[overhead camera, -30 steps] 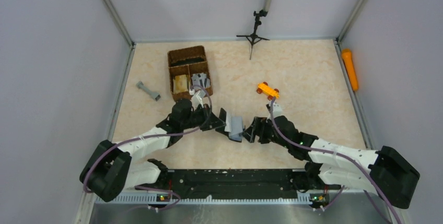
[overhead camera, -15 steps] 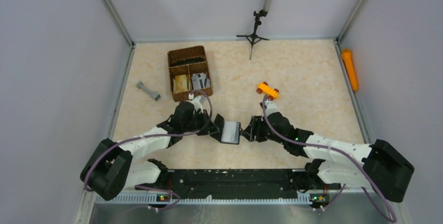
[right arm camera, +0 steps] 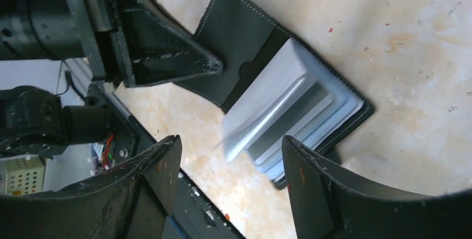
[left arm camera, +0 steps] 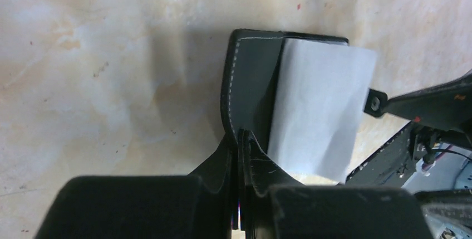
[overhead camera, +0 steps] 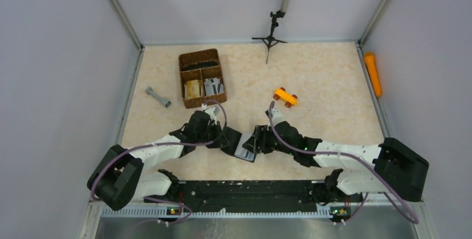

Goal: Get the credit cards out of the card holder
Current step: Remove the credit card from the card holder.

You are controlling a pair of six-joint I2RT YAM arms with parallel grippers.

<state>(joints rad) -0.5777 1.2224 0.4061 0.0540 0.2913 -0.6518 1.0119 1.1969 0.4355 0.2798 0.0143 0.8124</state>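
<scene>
Here, arms low, angled inward: left end effector [left arm camera: 240, 138] clenched on flap of small black folding card holder [left arm camera: 247, 77]; right end effector [right arm camera: 231, 145] released, straddling it; open desk [overhead camera: 328, 72] beyond.

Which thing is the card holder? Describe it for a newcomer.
On the beige table, look between the left gripper and right gripper. The card holder lies open there: a flat black wallet showing pale card sleeves, unlike the brown wicker basket or orange toy car farther back.

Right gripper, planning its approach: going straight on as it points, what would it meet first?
Probably the pale card stack in the open card holder, lying just ahead of the right gripper; depth is unclear.
</scene>
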